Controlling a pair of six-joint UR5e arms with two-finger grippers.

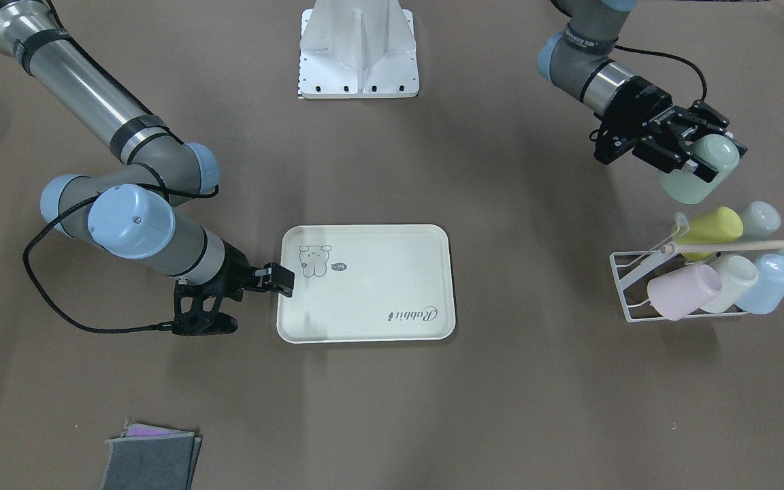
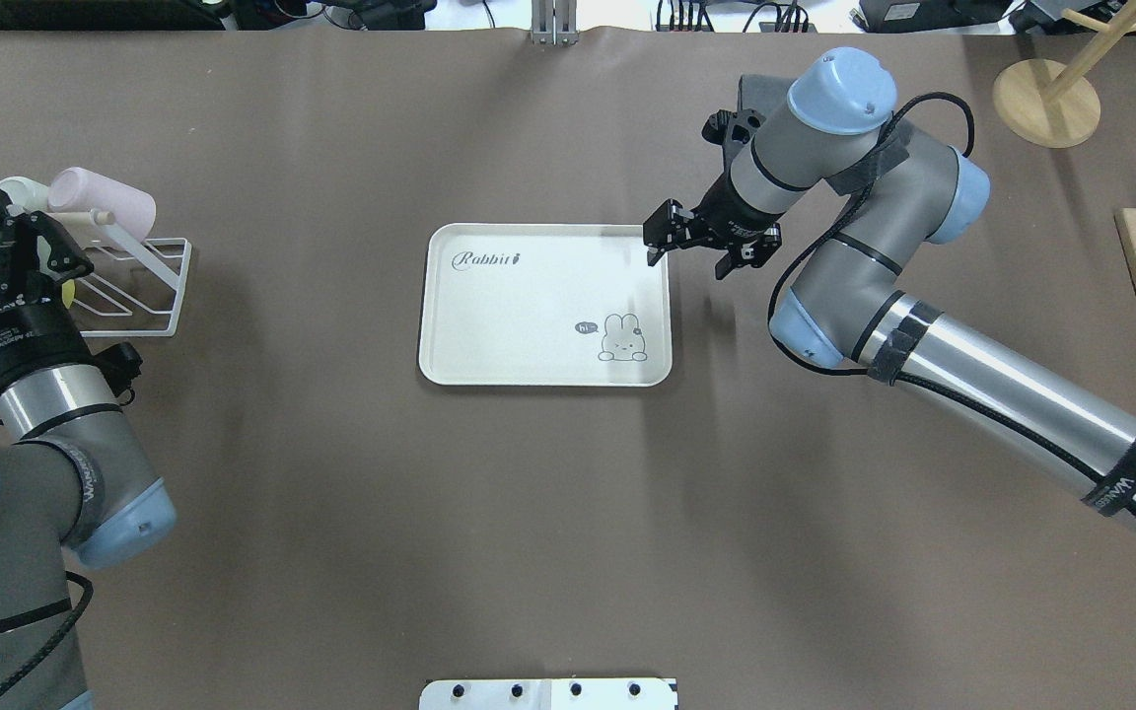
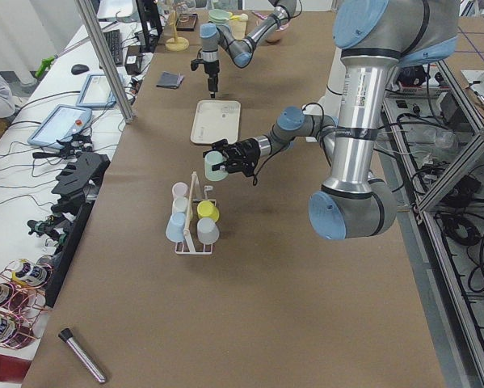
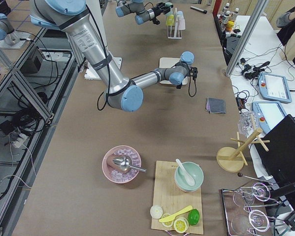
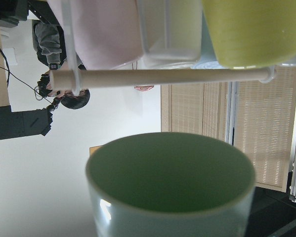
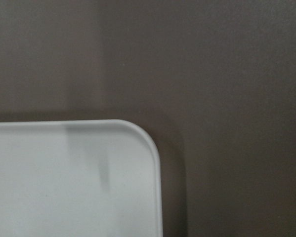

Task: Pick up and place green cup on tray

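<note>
Exterior front-facing view: left gripper [image 1: 710,156] had its jaws clamped on the green cup [image 1: 693,178], one finger on each side of the cup wall. Cup was held in the air, tipped on its side, near the table's left end, just to the robot side of the white wire rack [image 1: 635,289] and not touching it. Left wrist cam looked straight into the cup's mouth, w/ the rack's wooden dowel [image 5: 162,76] beyond it. Rack held five other cups: yellow-green cup [image 1: 705,230], grey-blue cup [image 1: 761,219], pink cup [image 1: 681,291], cream cup [image 1: 733,279], light blue cup [image 1: 772,282].

Right gripper [image 1: 284,279] was open w/ nothing in the jaws, pointing down at the tray [image 1: 365,320], right over the tray corner facing the right end and the operators' edge. Tray sat flat mid-table, nothing on it. Folded grey cloths [image 1: 150,461] lay by the operators' edge, toward the right end
</note>
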